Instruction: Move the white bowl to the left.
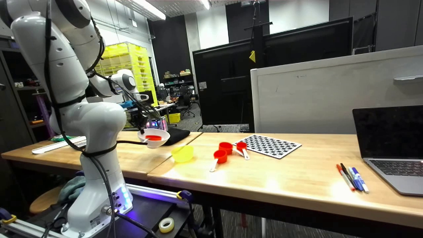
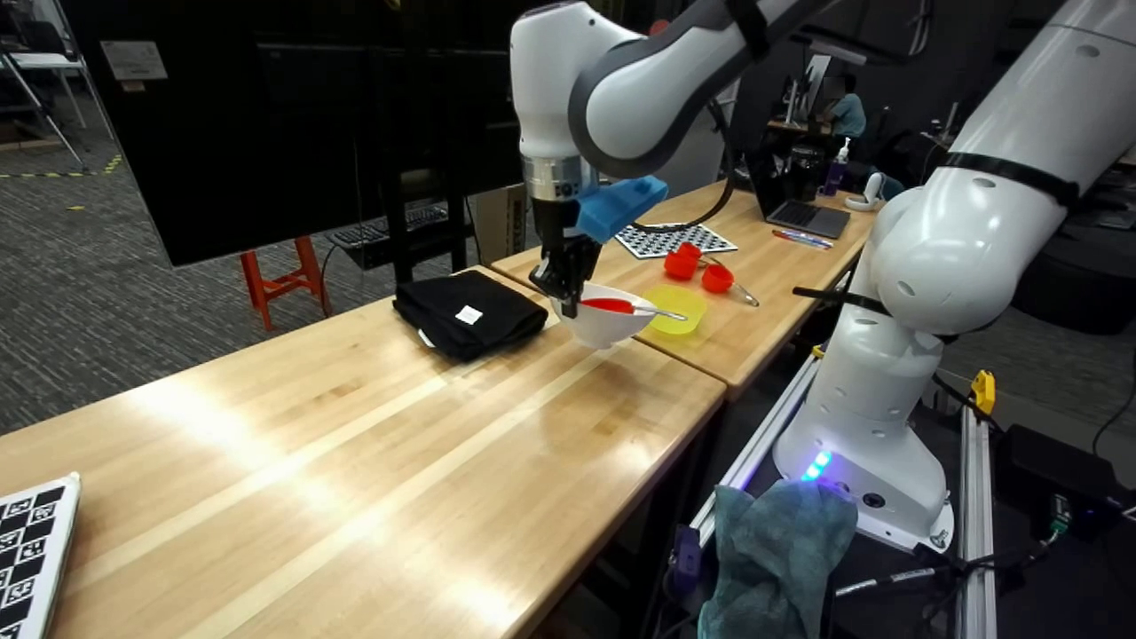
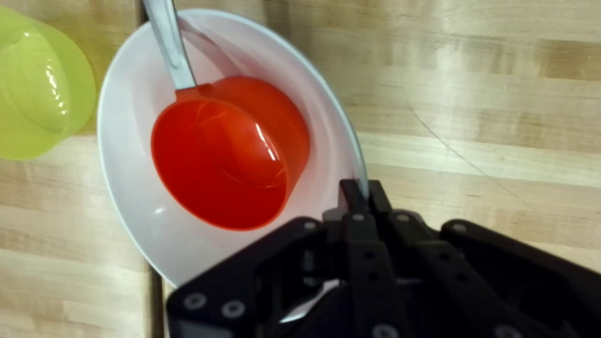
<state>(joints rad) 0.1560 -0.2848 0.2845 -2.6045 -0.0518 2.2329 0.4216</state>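
The white bowl (image 3: 131,141) is tilted and fills the left half of the wrist view. It also shows in both exterior views (image 1: 156,144) (image 2: 603,335), where it appears raised above the wooden table near the seam. A red measuring cup (image 3: 230,159) with a pale handle lies inside the bowl, its handle reaching over the rim. My gripper (image 3: 366,190) is shut on the bowl's rim, one finger inside and one outside. In an exterior view the fingers (image 2: 571,306) point down at the rim beside the black cloth.
A yellow cup (image 1: 182,154) stands just across the seam. Several red measuring cups (image 1: 220,156) lie beyond it, near a checkered board (image 1: 269,145). A folded black cloth (image 2: 470,315) lies close to the bowl. Another checkered board (image 2: 35,550) lies at the opposite end.
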